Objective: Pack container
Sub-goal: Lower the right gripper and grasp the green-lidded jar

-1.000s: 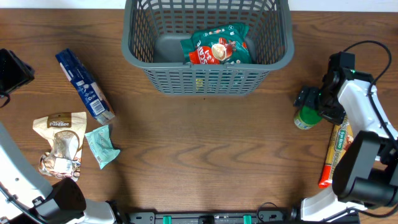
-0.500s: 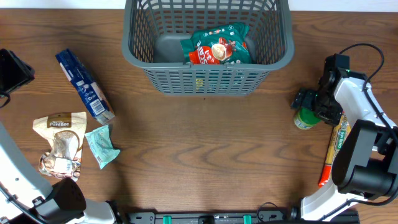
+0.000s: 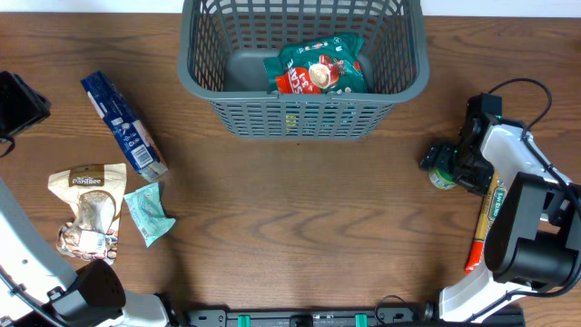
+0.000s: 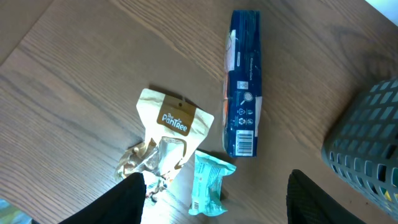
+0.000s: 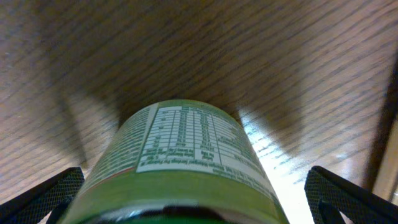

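The container [image 3: 195,77], a dark grey lattice basket, stands at the back centre and holds a green and red packet [image 3: 318,68]. A green can [image 3: 440,176] stands on the table at the right. My right gripper [image 3: 447,163] is open with a finger on each side of the can. In the right wrist view the can [image 5: 186,155] fills the space between the fingers [image 5: 199,202], with gaps on both sides. My left gripper [image 3: 18,104] is open and empty at the far left, above the packets [image 4: 221,202].
At the left lie a long blue packet [image 3: 123,124], a beige pouch [image 3: 88,204] and a small teal packet [image 3: 148,213]; all three show in the left wrist view, the blue one [image 4: 242,81] uppermost. A long yellow and red packet [image 3: 490,222] lies beside the right arm.
My right gripper has come down and a little left, so its fingers now straddle the green can. The can and the left arm have not moved.
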Motion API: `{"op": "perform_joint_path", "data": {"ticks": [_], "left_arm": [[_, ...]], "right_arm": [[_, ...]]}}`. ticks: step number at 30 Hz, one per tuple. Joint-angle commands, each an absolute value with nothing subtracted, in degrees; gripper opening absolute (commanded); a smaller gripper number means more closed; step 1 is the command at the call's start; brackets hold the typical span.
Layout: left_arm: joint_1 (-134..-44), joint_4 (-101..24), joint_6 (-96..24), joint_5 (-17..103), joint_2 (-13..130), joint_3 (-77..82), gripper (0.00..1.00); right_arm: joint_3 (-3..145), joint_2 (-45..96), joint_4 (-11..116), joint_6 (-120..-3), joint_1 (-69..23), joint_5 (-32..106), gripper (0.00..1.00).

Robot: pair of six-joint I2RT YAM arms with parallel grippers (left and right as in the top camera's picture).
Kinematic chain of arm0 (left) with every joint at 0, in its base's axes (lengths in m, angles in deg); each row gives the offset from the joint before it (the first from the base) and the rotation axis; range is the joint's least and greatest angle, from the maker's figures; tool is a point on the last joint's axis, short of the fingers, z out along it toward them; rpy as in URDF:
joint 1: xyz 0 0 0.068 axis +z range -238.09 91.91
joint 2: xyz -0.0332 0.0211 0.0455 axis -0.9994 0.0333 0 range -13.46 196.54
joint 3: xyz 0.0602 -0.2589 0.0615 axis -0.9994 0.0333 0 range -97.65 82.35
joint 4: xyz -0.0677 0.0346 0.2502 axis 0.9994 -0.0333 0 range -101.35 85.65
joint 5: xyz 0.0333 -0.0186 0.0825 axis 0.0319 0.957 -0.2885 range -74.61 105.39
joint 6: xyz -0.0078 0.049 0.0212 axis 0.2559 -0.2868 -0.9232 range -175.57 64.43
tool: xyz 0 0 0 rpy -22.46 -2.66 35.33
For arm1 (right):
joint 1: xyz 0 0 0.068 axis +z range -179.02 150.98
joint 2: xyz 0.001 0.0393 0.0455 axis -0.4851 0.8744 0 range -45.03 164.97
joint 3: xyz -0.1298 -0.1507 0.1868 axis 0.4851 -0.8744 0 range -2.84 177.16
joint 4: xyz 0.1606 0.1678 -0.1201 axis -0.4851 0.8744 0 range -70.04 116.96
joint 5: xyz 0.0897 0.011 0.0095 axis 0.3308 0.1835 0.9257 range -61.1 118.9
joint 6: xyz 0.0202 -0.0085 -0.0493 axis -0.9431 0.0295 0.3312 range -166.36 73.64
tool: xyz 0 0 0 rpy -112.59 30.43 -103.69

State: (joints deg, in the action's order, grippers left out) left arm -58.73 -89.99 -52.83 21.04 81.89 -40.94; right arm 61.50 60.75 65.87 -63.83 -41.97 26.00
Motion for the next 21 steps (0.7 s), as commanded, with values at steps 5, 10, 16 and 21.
{"op": "perform_joint_path", "data": {"ticks": [5, 10, 16, 21], "left_arm": [[-58.53, -90.21, -53.40, 21.41, 80.91, -40.61, 0.58], [-58.53, -90.23, -53.40, 21.41, 80.91, -40.61, 0.58], [-58.53, -90.30, -53.40, 21.41, 80.91, -40.61, 0.58], [-58.53, -90.34, -53.40, 21.41, 80.91, -40.61, 0.58]], "right_arm": [[59.58, 61.23, 64.43, -64.77, -42.32, 25.76, 0.99], [59.58, 61.23, 64.08, -64.77, -42.32, 26.37, 0.90], [59.58, 61.23, 64.12, -64.77, -42.32, 26.59, 0.73], [59.58, 61.23, 64.21, -64.77, -42.32, 26.68, 0.61]]}}
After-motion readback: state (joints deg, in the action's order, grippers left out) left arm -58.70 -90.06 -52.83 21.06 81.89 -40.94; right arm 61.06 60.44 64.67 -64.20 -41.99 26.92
